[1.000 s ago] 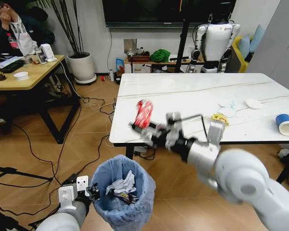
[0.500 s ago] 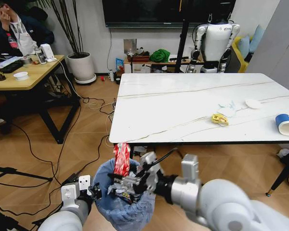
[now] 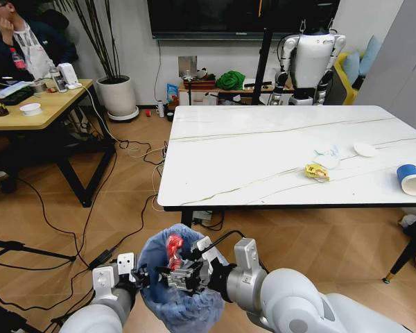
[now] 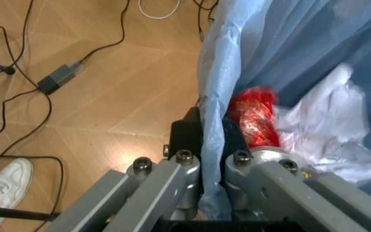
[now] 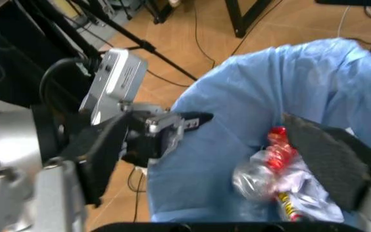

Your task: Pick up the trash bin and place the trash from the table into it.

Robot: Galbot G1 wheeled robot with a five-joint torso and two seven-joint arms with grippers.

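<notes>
While the bin [image 3: 177, 291] is held off the wooden floor [image 3: 118, 201] below the counter's [image 3: 263, 152] near left corner, its rim is clamped by the left gripper [image 3: 140, 280], seen low in the head view. The right gripper [image 3: 182, 272] is held over the bin's mouth, jaws spread, with the red wrapper [image 3: 173, 250] loose just beside it, inside the blue liner. On the counter, a yellow wrapper [image 3: 316, 171] is seen near the front edge, white tissues [image 3: 327, 157] just behind it, a white lid [image 3: 365, 149] toward the right edge, and a blue-white paper cup [image 3: 411, 179] lying tipped at the right front corner.

From the left wrist camera, the liner's edge [image 4: 214, 121] is seen pinched between the closed fingers [image 4: 187, 133] of the left gripper [image 4: 205, 135]. The red wrapper [image 4: 255, 116] is seen inside the bin, touching a crumpled white tissue [image 4: 327, 121]. Cables [image 4: 44, 72] are strewn on the floor beside the bin.

From the right wrist camera, one dark pad [image 5: 327, 154] of the open right gripper is seen above the bin [image 5: 237, 130]. The left gripper [image 5: 172, 126] is seen clamped on the liner's rim. At the bottom of the bin [image 5: 237, 130], the red wrapper [image 5: 279, 150] is lying on a clear-silver wrapper [image 5: 253, 179], with a stick pack [image 5: 289, 208] beside them.
</notes>
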